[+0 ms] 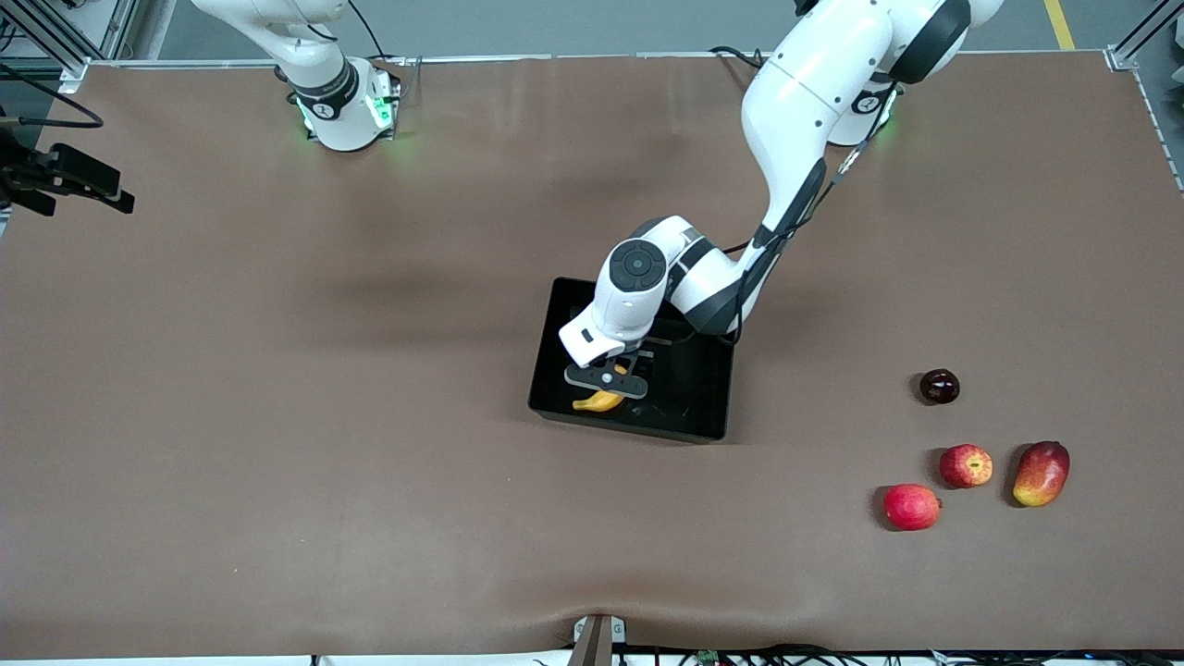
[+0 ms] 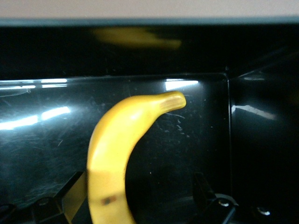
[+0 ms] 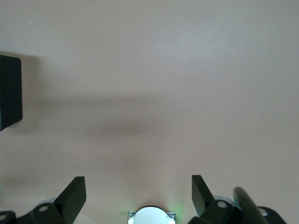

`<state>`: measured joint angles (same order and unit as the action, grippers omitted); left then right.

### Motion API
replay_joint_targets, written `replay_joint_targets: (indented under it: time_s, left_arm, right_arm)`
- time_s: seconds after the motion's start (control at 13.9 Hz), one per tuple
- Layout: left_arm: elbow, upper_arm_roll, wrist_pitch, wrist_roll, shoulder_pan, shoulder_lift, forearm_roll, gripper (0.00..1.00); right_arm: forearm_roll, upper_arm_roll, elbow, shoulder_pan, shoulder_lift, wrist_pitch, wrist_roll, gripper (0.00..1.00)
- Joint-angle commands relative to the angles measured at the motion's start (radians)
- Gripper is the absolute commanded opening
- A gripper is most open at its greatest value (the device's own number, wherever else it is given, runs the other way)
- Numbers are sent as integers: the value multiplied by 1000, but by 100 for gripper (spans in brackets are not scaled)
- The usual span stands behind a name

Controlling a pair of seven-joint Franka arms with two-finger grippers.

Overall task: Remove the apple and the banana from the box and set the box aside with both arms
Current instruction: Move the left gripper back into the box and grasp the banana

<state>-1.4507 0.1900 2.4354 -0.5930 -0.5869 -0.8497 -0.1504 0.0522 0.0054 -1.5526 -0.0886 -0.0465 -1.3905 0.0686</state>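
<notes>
The yellow banana [image 1: 599, 401] lies in the glossy black box [image 1: 698, 407] at the middle of the table, at the corner nearest the front camera toward the right arm's end. My left gripper [image 1: 618, 384] is down in the box, open, its fingers wide apart around the banana [image 2: 117, 140], which lies close to one finger [image 2: 74, 186] on the box floor [image 2: 196, 140]. The streaked red apple [image 1: 966, 465] sits on the table toward the left arm's end. My right gripper [image 3: 138, 179] is open and empty, waiting high over bare table; a box corner [image 3: 9, 91] shows in its view.
Beside the streaked apple lie a plain red apple [image 1: 911, 507], nearer the front camera, and a red-yellow mango [image 1: 1042, 473]. A small dark round fruit [image 1: 940, 386] sits farther from the camera. The brown table surface spreads wide toward the right arm's end.
</notes>
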Motion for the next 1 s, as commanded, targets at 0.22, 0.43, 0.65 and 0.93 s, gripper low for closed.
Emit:
replay_joint_targets:
  time_s: [0.22,0.43,0.65,0.93]
  left_arm:
    - [16,-24,24,-11,-36,-43,-64,56]
    - [16,-24,22,-10,-40,-34,-66,0]
    - [21,-26,10,-1,-37,1,-67,0]
    - [21,-24,-77,1,-25,98,-69,0]
  right_arm:
    - [3,8,9,-7,33,18,26,100]
    - [1,8,8,-13,45,113,48,100]
    - [6,5,9,-36,57,104,50,100]
    - [76,8,5,-19,115,42,34,100]
